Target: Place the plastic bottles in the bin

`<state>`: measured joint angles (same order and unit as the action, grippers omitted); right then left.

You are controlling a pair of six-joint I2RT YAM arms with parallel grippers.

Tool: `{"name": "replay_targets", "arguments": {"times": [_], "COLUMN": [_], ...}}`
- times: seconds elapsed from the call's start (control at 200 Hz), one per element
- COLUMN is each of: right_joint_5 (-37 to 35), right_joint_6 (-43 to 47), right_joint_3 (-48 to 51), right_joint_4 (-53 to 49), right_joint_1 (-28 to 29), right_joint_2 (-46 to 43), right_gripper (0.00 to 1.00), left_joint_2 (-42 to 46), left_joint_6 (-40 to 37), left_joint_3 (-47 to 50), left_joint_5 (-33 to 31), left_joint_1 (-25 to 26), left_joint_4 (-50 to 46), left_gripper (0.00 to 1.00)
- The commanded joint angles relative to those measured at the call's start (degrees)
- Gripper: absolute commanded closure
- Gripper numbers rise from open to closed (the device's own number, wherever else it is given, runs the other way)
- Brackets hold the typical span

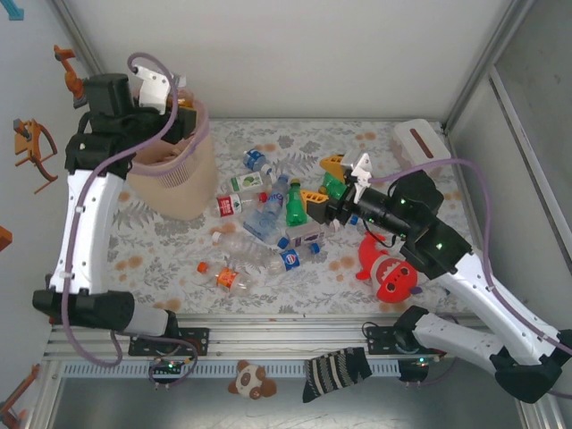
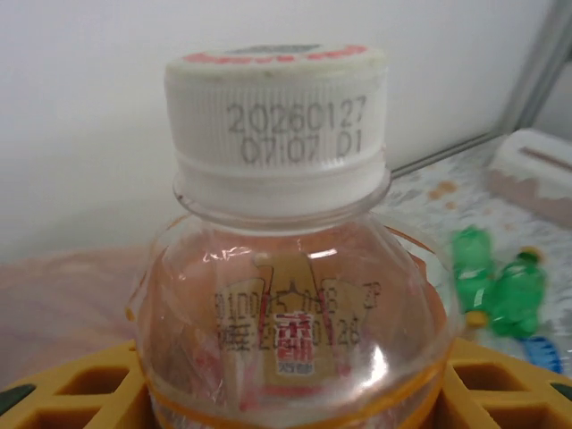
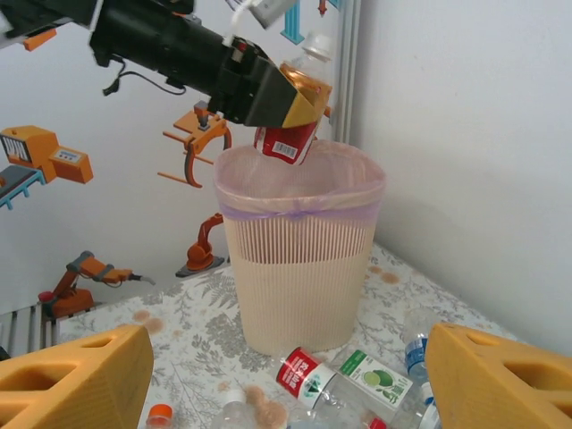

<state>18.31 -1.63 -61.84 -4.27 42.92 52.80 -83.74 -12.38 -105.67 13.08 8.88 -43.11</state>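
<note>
The beige bin with a pink liner stands at the table's far left, also the bin in the right wrist view. Over its mouth, my left gripper is shut on a clear bottle with a white cap and red label; the held bottle hangs tilted above the rim. Yellow fingers flank it. Several plastic bottles lie piled mid-table, among them a red-labelled one and a lime-labelled one. My right gripper hovers open over the pile's right side with nothing between its fingers.
A red shark plush lies at the right front, under the right arm. A small white box sits at the far right corner. Walls and frame posts close the back and sides. A sock and a small plush lie on the front rail.
</note>
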Motion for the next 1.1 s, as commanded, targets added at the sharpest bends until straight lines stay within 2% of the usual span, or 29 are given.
{"name": "replay_targets", "arguments": {"times": [0.0,0.175,0.461,0.711,1.097], "right_joint_5": [-0.38,-0.42,-0.13,-0.47,-0.49], "right_joint_6": [0.84,0.99,1.04,1.27,1.28], "right_joint_3": [-0.9,-1.01,-1.0,-0.33,0.74], "right_joint_4": [-0.38,-0.65,-0.56,-0.6,0.45], "right_joint_1": [0.24,0.24,0.22,0.24,0.24], "right_joint_2": [0.27,0.37,1.03,1.06,1.36], "right_gripper": [0.21,0.21,0.21,0.21,0.21], "left_joint_2": [-4.54,-12.9,-28.2,-33.76,-40.35], "left_joint_6": [-3.55,-4.58,-5.81,-5.65,-5.59], "left_joint_3": [-4.32,-10.8,-23.34,-21.3,-16.67], "left_joint_5": [-5.56,-6.71,-3.55,0.04,-0.08], "left_joint_1": [-1.68,-4.42,-6.94,-7.04,-6.9], "left_joint_4": [-7.84,-14.21,-26.11,-26.85,-26.17], "left_gripper": [0.46,0.46,0.47,0.47,0.46]}}
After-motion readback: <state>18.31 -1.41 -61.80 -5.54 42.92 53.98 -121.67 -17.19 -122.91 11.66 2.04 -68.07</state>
